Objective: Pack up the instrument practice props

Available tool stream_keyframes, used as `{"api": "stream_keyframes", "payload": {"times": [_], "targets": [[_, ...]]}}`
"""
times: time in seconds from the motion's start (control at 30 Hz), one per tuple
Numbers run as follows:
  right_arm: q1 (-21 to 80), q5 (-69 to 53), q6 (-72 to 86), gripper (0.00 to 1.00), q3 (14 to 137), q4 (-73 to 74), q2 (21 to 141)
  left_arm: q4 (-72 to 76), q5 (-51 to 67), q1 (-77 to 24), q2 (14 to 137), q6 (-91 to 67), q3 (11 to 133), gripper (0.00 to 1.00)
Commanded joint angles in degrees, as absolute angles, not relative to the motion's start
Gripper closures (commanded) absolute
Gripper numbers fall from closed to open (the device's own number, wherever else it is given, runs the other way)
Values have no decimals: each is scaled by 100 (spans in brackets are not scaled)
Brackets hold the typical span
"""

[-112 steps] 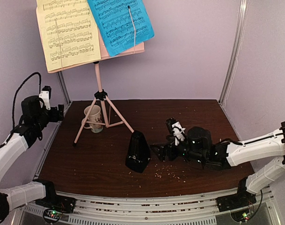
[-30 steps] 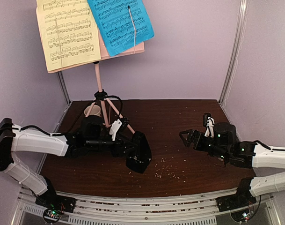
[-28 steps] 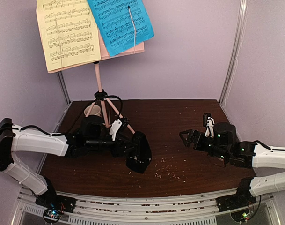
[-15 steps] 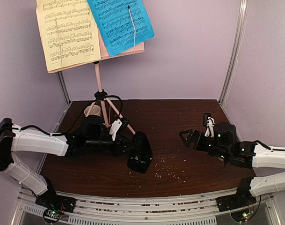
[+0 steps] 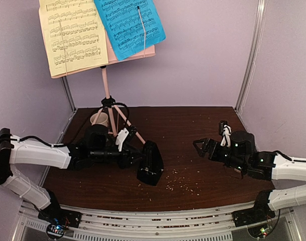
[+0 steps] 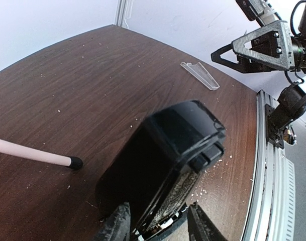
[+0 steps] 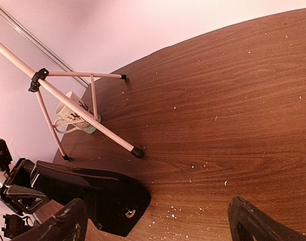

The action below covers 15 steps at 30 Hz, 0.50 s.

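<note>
The black pyramid metronome [image 5: 151, 163] stands upright, its base on the table. My left gripper [image 5: 138, 156] is shut on its narrow top; in the left wrist view both fingers [image 6: 116, 226] flank the metronome [image 6: 168, 150]. Its clear plastic cover [image 6: 200, 75] lies apart on the table near my right gripper [image 5: 198, 145], which is open and holds nothing. The pink music stand [image 5: 106, 80] rises at the back left, carrying a yellow page [image 5: 72, 37] and a blue page [image 5: 128, 25]. In the right wrist view the metronome [image 7: 92, 196] lies ahead of my right gripper [image 7: 158, 226].
A beige mug [image 5: 99, 119] sits between the tripod legs [image 7: 92, 125] behind my left arm. One rubber-tipped leg [image 6: 32, 154] ends close to the metronome. Pale crumbs [image 5: 180, 183] dot the brown table. Walls close in on the left, back and right.
The left arm swung in and gripped the metronome, which still stands upright. The right arm drew back to the right. In the last second the metronome shifted slightly right.
</note>
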State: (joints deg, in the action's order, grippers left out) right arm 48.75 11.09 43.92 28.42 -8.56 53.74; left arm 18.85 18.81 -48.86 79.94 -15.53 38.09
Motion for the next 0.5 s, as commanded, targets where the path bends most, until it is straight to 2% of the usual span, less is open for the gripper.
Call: {"api": "stream_keyframes", "payload": {"times": [0.0,0.17,0.33,0.47], "targets": [[4855,1305,4377,0,2781,-702,5216,2135,1716,-4913,7552,-1626,3630,57],[4633,1918,4760,0,2990,346,5277,1781,1349,-4913,6929,-1747,3648,46],[3523,1719,4939,0,3015,1369,5441,664,622,-4909,6340,-1881,4113,38],[2568,1553,4880,0,2864,1751,5124,146,228,-4896,5906,-2324,4216,28]]}}
